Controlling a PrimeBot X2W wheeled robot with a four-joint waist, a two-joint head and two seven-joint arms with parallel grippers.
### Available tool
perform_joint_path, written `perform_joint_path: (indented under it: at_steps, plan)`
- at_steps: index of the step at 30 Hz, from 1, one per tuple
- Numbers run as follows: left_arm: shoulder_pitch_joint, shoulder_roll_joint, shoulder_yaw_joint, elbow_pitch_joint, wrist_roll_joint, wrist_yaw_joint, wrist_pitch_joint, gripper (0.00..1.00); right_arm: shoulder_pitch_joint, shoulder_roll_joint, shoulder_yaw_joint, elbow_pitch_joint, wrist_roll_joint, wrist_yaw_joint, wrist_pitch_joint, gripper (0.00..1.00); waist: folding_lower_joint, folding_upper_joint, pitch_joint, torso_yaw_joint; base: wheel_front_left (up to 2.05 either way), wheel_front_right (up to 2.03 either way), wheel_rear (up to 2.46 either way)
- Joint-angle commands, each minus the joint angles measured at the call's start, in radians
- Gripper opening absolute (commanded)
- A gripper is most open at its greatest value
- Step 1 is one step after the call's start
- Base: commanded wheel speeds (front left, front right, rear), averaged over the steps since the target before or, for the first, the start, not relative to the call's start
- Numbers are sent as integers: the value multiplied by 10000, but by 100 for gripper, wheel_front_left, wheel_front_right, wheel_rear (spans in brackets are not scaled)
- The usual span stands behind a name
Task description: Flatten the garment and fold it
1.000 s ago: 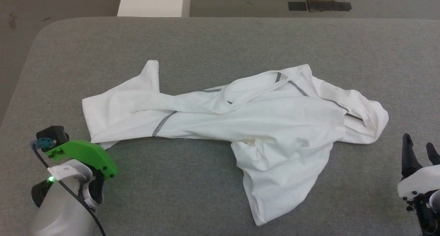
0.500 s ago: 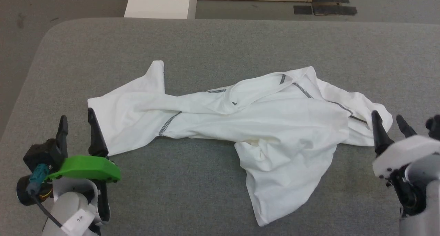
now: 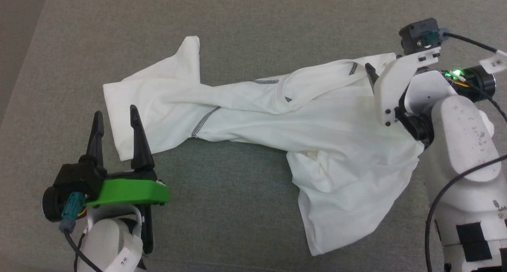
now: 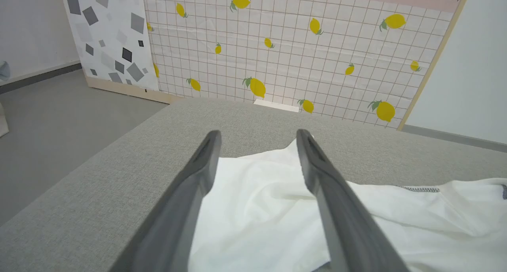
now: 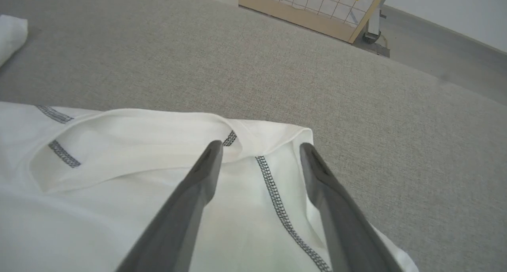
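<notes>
Garment: the white long-sleeved shirt (image 3: pixel 328 137) lies rumpled on the table, stretched from left to right. It is neither flat nor folded.
Table: grey fabric-covered top (image 3: pixel 245 26) with a rounded far-left corner; the shirt sits around its middle.
Shirt, left end: a broad part with one narrow tip pointing away from the robot, and a twisted band of cloth running across it toward the middle.
Shirt, right end: the neck opening (image 3: pixel 313 84) faces up. Below it the cloth bunches, and a loose flap reaches toward the near edge of the table.
Left hand (image 3: pixel 115 110): fingers spread wide and holding nothing, at the shirt's near-left corner. In the left wrist view the white edge lies between and beyond the two dark fingers. Whether they touch the cloth cannot be told.
Right hand (image 5: pixel 260 146): fingers spread, nothing pinched, over the shirt just beside the neck opening. A dark grey zigzag seam (image 5: pixel 277 196) runs down between them.
Right forearm: the pale forearm (image 3: pixel 459 145) crosses over the shirt's right edge in the head view and hides that part.
Wrist mounts: a green bracket (image 3: pixel 126 191) behind the left hand, a white bracket (image 3: pixel 396 86) behind the right.
Background: beyond the table stands a tiled lemon-print panel (image 4: pixel 297 46), and grey floor (image 4: pixel 59 105) lies to one side.
</notes>
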Motion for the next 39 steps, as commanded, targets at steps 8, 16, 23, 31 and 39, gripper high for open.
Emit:
perform_joint_path:
  at_steps: [8,16,23,31,39]
  plan:
    - [-405,-191,101,-78,310,-278,-44,100,-1202,-9,130,1910,-937,-13,1,100,-1,0,867,645,0,0,0]
    - [-449,-221,-6,14,251,-379,-45,100,-1816,95,-210,2585,-982,-13,-263,0,-1,0,927,679,0,0,0]
    - [-764,-223,-483,-23,30,-374,-45,100,-3268,151,-917,2644,-1410,-13,-179,0,-1,0,1420,1129,0,0,0]
    - [-1125,-224,-832,299,-148,-439,-45,100,-3832,205,-2166,2989,-2441,-13,-455,100,-1,0,1709,1517,0,0,0]
    - [-918,-225,-731,695,-114,-500,-45,100,-3725,211,-1908,2907,-876,-13,-2624,100,-1,0,692,1001,0,0,0]
